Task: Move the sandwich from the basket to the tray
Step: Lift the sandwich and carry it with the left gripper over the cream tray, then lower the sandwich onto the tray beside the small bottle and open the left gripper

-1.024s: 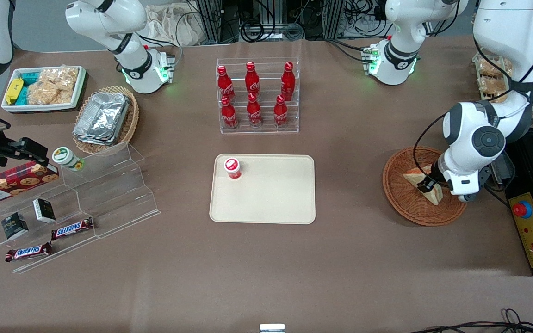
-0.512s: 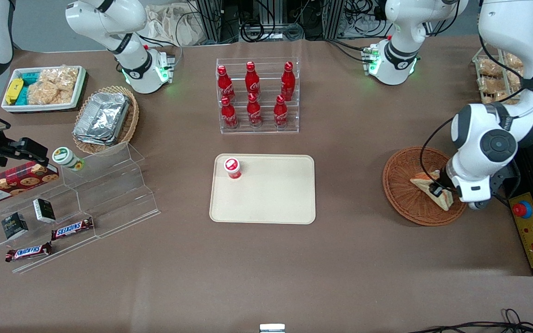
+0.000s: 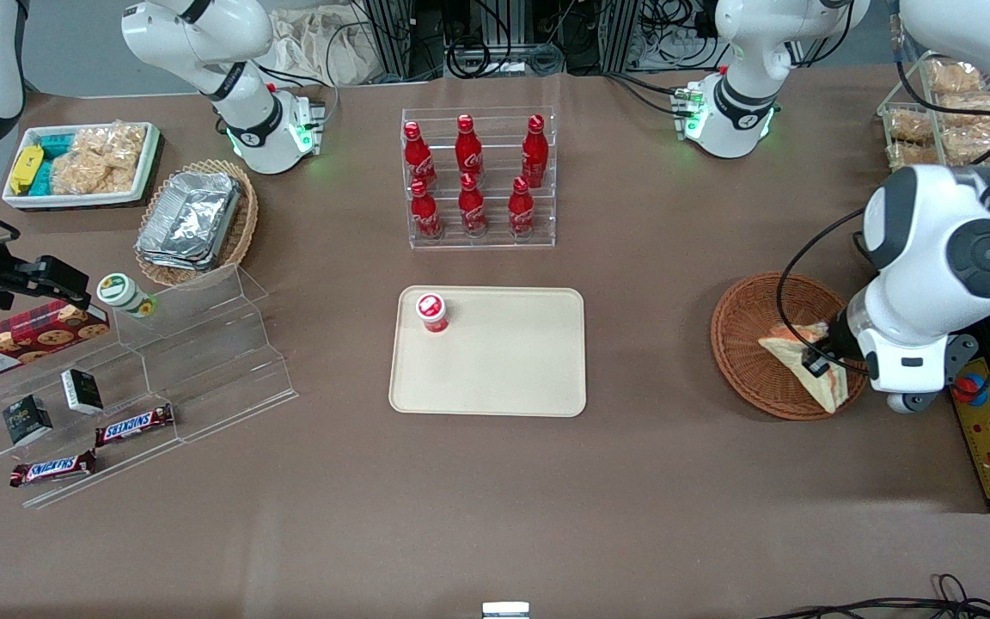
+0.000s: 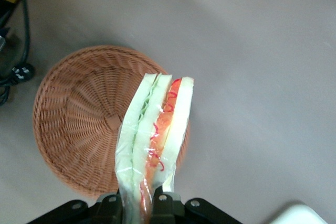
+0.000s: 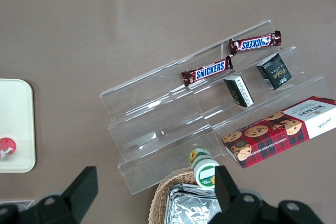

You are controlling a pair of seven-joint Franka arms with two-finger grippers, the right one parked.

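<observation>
My gripper [image 3: 820, 363] [image 4: 137, 203] is shut on the sandwich [image 3: 804, 363] [image 4: 155, 140], a plastic-wrapped wedge of white bread with red and green filling. It hangs lifted above the round reddish-brown wicker basket [image 3: 748, 344] [image 4: 79, 124], over the basket's rim nearest the working arm's end of the table. The basket holds nothing else. The beige tray [image 3: 504, 361] lies flat at mid-table, toward the parked arm from the basket, with a small red-capped cup [image 3: 432, 313] standing on one corner.
A clear rack of red cola bottles [image 3: 476, 176] stands farther from the front camera than the tray. A yellow control box with a red button [image 3: 989, 413] lies beside the basket. An acrylic step shelf with snacks [image 3: 143, 378] sits toward the parked arm's end.
My gripper has risen with the sandwich, lifting it out of the basket and drifting slightly toward the working arm's end of the table.
</observation>
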